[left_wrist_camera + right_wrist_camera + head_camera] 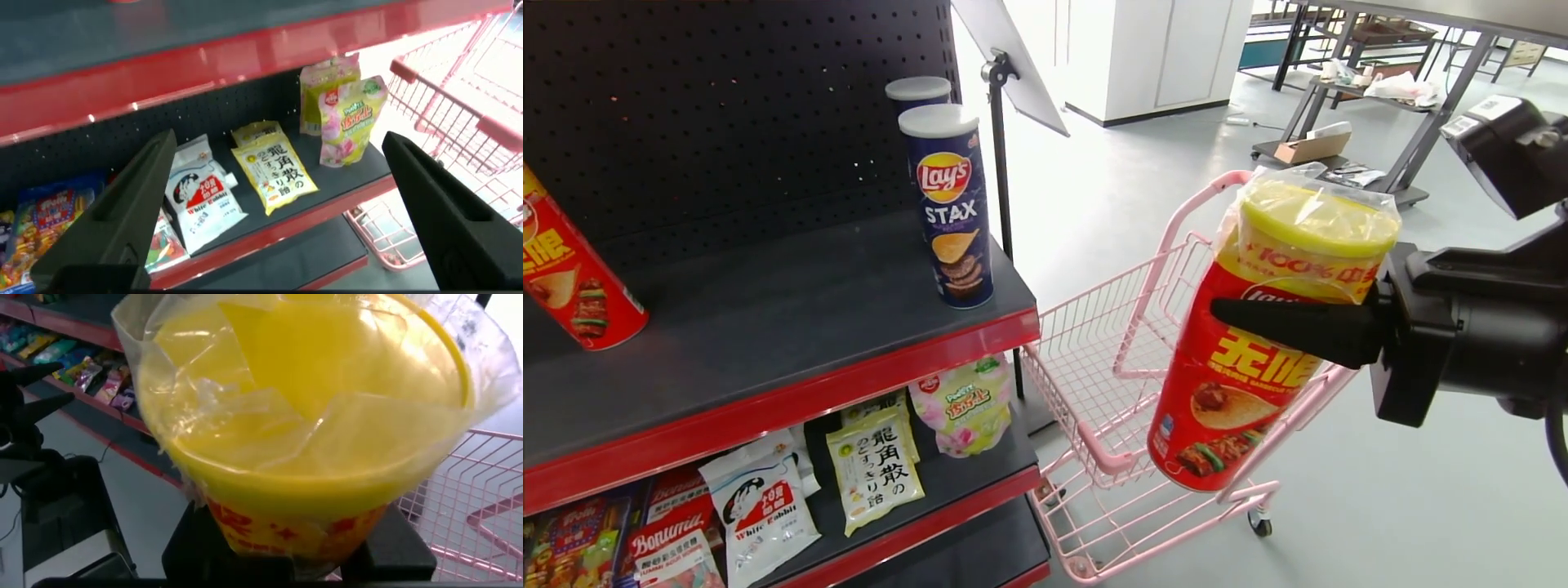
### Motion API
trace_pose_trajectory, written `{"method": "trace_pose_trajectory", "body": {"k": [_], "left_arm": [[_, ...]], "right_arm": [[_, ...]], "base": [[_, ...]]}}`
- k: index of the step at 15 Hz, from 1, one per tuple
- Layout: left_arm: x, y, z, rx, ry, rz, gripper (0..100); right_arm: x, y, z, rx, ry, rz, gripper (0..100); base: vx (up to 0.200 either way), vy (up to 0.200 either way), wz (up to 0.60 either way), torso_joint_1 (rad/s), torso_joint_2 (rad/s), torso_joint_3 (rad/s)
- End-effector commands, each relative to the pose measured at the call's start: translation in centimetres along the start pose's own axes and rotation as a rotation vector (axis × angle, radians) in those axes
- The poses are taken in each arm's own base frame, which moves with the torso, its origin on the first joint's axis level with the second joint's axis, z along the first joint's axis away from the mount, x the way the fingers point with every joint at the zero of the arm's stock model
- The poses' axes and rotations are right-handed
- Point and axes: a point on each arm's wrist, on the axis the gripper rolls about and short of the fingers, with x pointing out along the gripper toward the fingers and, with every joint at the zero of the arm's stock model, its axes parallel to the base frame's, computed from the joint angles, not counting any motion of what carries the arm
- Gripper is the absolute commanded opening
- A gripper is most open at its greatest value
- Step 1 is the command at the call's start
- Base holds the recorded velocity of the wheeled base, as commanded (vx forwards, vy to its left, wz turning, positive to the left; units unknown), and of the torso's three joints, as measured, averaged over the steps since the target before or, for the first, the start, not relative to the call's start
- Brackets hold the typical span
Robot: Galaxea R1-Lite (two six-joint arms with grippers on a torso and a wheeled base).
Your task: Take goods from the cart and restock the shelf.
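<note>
Right pincer is clamped across the middle of the tall red crisp canister with its film-wrapped yellow lid. The canister hangs over the pink wire cart, long axis near upright, lid tipped slightly right. The dark upper shelf board lies left of it, so leftward is the way to go, I'd say. Up there are blue canisters at the right end and another red canister leaning at the left. Left pincer gapes wide with nothing in it, facing snack bags on the lower shelf.

Bright daylight from beyond cart (whites blown out); lower shelf shadowed; edges bowed.
</note>
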Motion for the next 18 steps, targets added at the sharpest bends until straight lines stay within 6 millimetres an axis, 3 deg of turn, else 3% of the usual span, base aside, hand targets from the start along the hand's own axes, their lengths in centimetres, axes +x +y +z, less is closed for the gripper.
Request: {"method": "trace_pose_trajectory", "body": {"k": [1,6,12,14,18], "left_arm": [[0.0,0.0,0.0,0.000,0.001,0.001,100],[0.0,0.0,0.0,-0.004,0.003,0.001,100],[0.0,0.0,0.0,-0.007,0.003,0.001,100],[0.0,0.0,0.0,-0.007,0.003,0.001,100],[0.0,0.0,0.0,-0.007,0.003,0.001,100]], "right_arm": [[0.0,0.0,0.0,0.000,0.001,0.001,0],[0.3,-0.1,-0.4,0.006,0.015,-0.010,0],[0.1,-0.2,-0.9,0.013,0.031,-0.014,0],[0.1,-0.2,-1.0,0.014,0.032,-0.015,0],[0.0,-0.1,-1.4,0.010,0.044,-0.021,0]], "base": [[0.000,0.000,0.00,0.242,-0.61,-0.373],[0.000,0.000,0.00,0.141,-0.36,-0.209],[-0.200,0.000,0.00,0.009,-0.01,-0.010],[0.000,0.000,0.00,0.000,0.00,0.000],[0.000,0.000,0.60,-0.004,0.00,0.002]]}}
